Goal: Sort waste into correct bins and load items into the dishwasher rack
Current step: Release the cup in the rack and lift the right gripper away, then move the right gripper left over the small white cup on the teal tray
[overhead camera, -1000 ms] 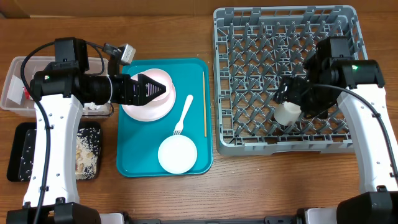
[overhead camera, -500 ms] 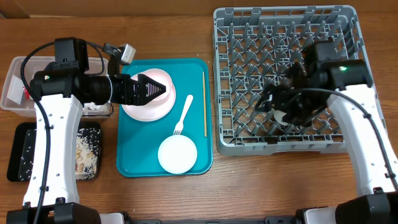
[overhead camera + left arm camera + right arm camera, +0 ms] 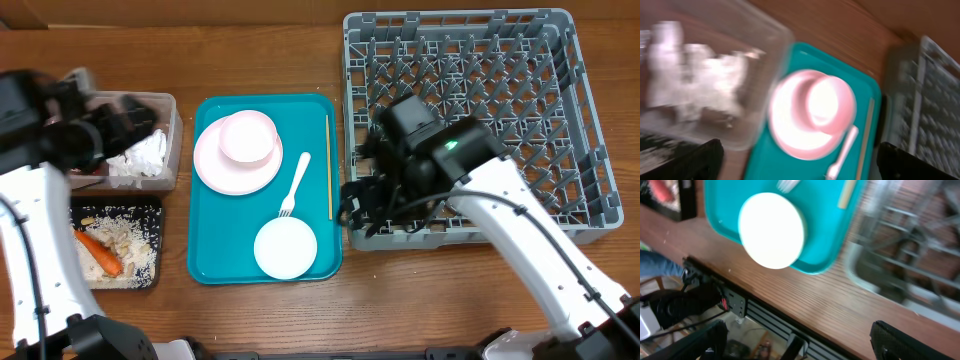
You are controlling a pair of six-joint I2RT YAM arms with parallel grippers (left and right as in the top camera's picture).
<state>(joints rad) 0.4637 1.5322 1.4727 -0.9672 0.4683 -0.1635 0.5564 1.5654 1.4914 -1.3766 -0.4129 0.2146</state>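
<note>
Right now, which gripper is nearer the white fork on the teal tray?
Right. The right gripper hovers by the rack's front-left corner, just right of the fork; the left gripper is over the clear tub, past the tray's left edge.

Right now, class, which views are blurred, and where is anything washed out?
Overhead: sharp across the teal rectangular tray and grey lattice rack; only the arms smear. Left wrist: blurred throughout. Right wrist: blurred, the round white bowl blown out to featureless white.
</note>
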